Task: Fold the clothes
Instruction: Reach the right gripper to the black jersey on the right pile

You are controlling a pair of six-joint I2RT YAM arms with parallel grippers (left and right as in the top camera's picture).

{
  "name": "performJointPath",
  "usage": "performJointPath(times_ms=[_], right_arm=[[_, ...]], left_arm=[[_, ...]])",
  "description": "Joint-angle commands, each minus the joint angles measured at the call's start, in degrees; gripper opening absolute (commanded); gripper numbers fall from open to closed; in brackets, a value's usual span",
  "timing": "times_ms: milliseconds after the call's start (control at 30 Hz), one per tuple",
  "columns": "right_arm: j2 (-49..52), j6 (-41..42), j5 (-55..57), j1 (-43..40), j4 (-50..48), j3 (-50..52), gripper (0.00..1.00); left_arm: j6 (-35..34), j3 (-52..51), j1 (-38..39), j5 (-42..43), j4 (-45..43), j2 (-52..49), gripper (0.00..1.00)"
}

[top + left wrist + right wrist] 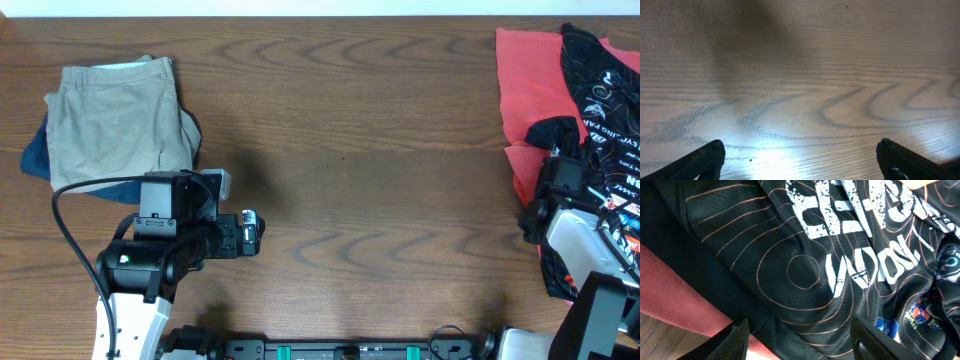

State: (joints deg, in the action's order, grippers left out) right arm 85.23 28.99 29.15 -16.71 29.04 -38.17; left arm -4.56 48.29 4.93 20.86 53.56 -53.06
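The black jersey [598, 90] with white lettering and small logos lies crumpled at the table's right edge, on top of red T-shirts [528, 70]. In the right wrist view the jersey [805, 255] fills the frame, with orange contour lines and white letters. My right gripper [797, 337] is open just above the jersey, one finger on each side of a fold, nothing held. In the overhead view the right gripper [555, 170] is over the jersey's left edge. My left gripper [800, 160] is open and empty over bare wood; it shows in the overhead view [250, 233] at front left.
Khaki shorts [115, 120] lie on a navy garment [40, 155] at the back left. A red T-shirt [675, 300] shows under the jersey in the right wrist view. The wooden table [360, 150] spans between the two piles.
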Motion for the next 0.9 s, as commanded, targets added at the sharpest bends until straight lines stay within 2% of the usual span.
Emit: performJointPath(times_ms=[0,367,433,633,767,867], right_arm=[[1.16,0.98,-1.9,-0.5,-0.31,0.17,0.63],[2.8,0.96,-3.45,-0.52,-2.01,0.52,0.64],[2.8,0.98,-2.78,-0.55,-2.05,0.52,0.62],[2.8,0.98,-1.09,-0.55,-2.01,0.52,0.41],[2.8,0.98,-1.07,-0.55,-2.01,0.52,0.21],[2.8,0.98,-1.14,-0.55,-2.03,0.52,0.01]], left_arm=[[-0.26,0.96,-0.26,0.57,-0.04,-0.11,0.98],[-0.26,0.96,-0.26,0.57,-0.02,-0.11,0.98],[-0.26,0.96,-0.26,0.57,-0.02,-0.11,0.98],[-0.26,0.96,-0.26,0.57,-0.04,-0.11,0.98],[-0.26,0.96,-0.26,0.57,-0.04,-0.11,0.98],[-0.26,0.96,-0.26,0.57,-0.04,-0.11,0.98]])
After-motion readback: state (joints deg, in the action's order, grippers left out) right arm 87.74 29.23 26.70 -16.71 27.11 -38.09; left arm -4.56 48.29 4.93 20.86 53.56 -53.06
